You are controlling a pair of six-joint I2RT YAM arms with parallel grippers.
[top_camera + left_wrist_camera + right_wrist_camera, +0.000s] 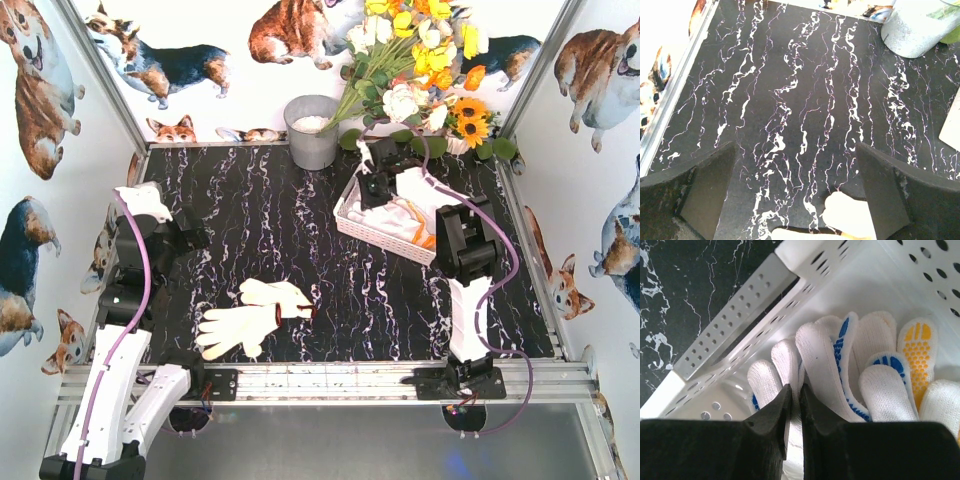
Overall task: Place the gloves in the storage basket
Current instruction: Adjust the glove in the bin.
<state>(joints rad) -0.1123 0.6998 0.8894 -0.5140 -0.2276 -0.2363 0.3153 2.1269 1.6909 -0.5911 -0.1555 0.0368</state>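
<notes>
Two loose gloves lie touching on the bench near its front edge, well apart from the storage basket. More packed gloves sit inside the basket.

Right claw: down in the basket, jaws almost together, a strip of white knit pinched between them.

Left claw: gaping wide, holding nothing, high over the bench, a cream fingertip at the bottom of its view.

Risks:
- If the right arm lifts without letting go, a stowed glove likely comes out, perhaps dragging its neighbours or shifting the light basket.
- A shallow approach by the left claw may shove the loose pair instead of pinching.
- Touching gloves may rise together, and one may drop short.
</notes>
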